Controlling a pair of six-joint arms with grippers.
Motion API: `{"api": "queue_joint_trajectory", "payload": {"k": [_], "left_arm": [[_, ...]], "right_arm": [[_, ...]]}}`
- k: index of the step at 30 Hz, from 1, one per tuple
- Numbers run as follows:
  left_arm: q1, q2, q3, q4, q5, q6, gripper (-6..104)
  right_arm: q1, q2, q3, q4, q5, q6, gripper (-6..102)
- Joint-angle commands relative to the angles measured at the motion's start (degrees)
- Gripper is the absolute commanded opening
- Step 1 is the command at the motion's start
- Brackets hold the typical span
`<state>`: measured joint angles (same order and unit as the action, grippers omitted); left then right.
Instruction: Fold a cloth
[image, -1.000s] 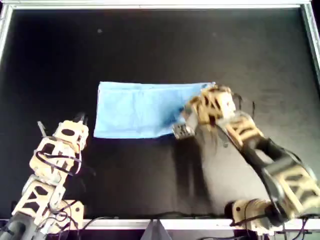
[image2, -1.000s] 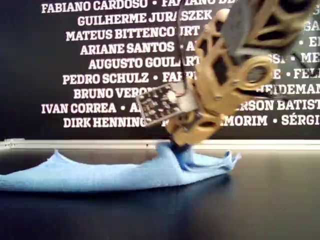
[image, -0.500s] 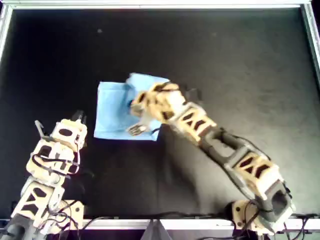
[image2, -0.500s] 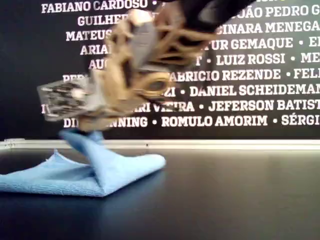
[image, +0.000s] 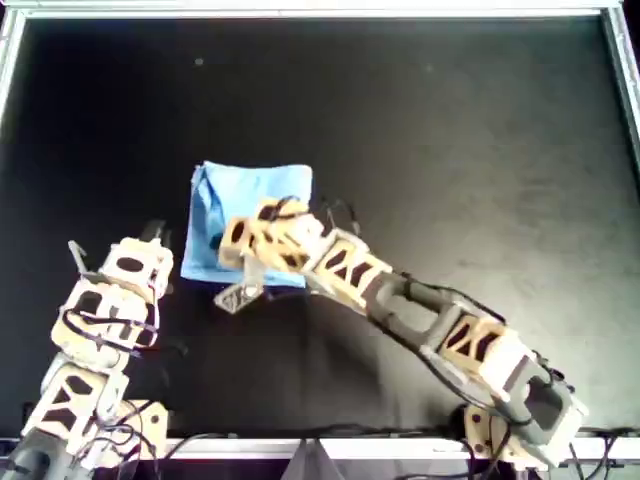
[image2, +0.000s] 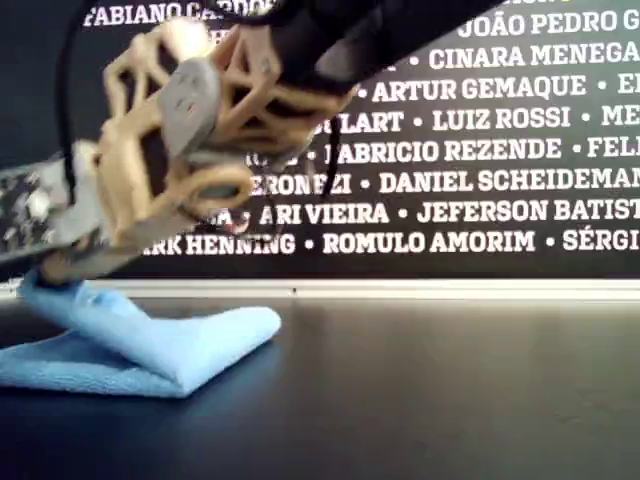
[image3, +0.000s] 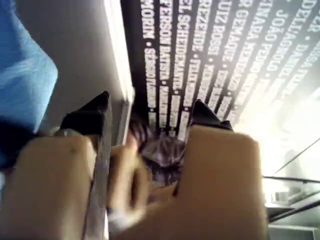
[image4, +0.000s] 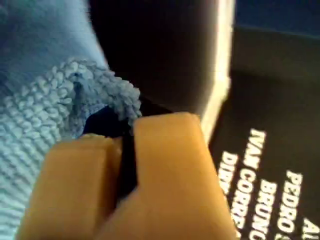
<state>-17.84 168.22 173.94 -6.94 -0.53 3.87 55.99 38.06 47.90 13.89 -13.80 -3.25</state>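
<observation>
One fold nearly laid.
Our second claw (image4: 120, 150), pinching the cloth (image: 262, 195), has carried its edge across; first claw (image3: 150, 117) wide.

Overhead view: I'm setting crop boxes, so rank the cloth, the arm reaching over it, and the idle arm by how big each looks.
1. Arm over the cloth.
2. Idle arm.
3. Cloth, partly hidden under my second gripper.

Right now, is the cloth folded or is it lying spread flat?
Folded, not yet laid down: the cloth is doubled over itself, and my second gripper, shut on one edge, holds that edge above the black table.
</observation>
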Motion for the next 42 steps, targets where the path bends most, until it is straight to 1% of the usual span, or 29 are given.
{"api": "queue_joint_trajectory", "payload": {"k": [1,4,6,7,10,12,14,16,22,25,27,30,31,32,35,36,37,40,42], "left_arm": [[1.4,1.3,-0.7,-0.4,-0.2,0.4,57],[1.4,1.3,-0.7,-0.4,-0.2,0.4,57],[1.4,1.3,-0.7,-0.4,-0.2,0.4,57],[1.4,1.3,-0.7,-0.4,-0.2,0.4,57],[1.4,1.3,-0.7,-0.4,-0.2,0.4,57],[1.4,1.3,-0.7,-0.4,-0.2,0.4,57],[1.4,1.3,-0.7,-0.4,-0.2,0.4,57],[1.4,1.3,-0.7,-0.4,-0.3,0.4,57],[1.4,1.3,-0.7,-0.4,-0.3,0.4,57],[1.4,1.3,-0.7,-0.4,-0.3,0.4,57],[1.4,1.3,-0.7,-0.4,-0.3,0.4,57],[1.4,1.4,-0.7,-0.4,-0.3,0.4,57],[1.4,1.4,-0.8,-0.4,-0.3,0.4,57],[1.4,1.4,-0.8,-0.4,-0.3,0.4,57],[1.4,1.5,-0.8,-0.4,-0.3,0.4,57],[1.4,1.5,-0.8,-0.4,-0.3,0.4,57],[1.4,1.5,-0.8,-0.4,-0.3,0.4,57],[1.4,1.5,-0.8,-0.4,-0.3,0.4,57],[1.4,1.5,-0.8,-0.4,-0.3,0.4,57]], "right_arm": [[0.6,1.8,-5.0,-0.7,0.1,0.35,4],[0.6,0.4,-5.2,-0.7,0.2,0.35,5],[0.6,0.1,-5.3,-0.7,0.1,0.44,11],[0.6,0.1,-5.3,-0.7,0.1,0.44,17],[0.6,0.5,-5.2,-0.7,-0.7,0.44,37],[0.6,1.3,-4.7,-0.7,-0.7,0.44,48],[0.6,1.7,-4.1,-0.6,-0.7,0.44,57],[0.5,2.2,-4.0,0.1,-0.7,0.44,59],[0.5,6.1,-3.9,0.4,-0.7,0.35,59],[-0.6,9.0,-2.8,0.9,-0.7,0.35,58],[-1.8,12.6,0.5,3.2,-0.7,0.26,53],[-4.8,22.0,9.0,7.4,-0.7,0.18,36],[-6.1,25.8,12.5,8.1,-0.7,-0.53,30],[-7.6,29.8,16.0,8.1,-0.6,-0.53,23],[-14.2,42.4,27.0,8.1,-0.4,-0.53,2],[-16.7,46.2,30.4,8.1,-0.5,-0.53,-2],[-19.5,50.3,34.2,8.1,0.0,-0.09,-4],[-29.6,61.5,46.2,8.0,-0.4,0.26,0],[-36.9,69.3,53.1,8.0,-0.1,0.26,2]]}}
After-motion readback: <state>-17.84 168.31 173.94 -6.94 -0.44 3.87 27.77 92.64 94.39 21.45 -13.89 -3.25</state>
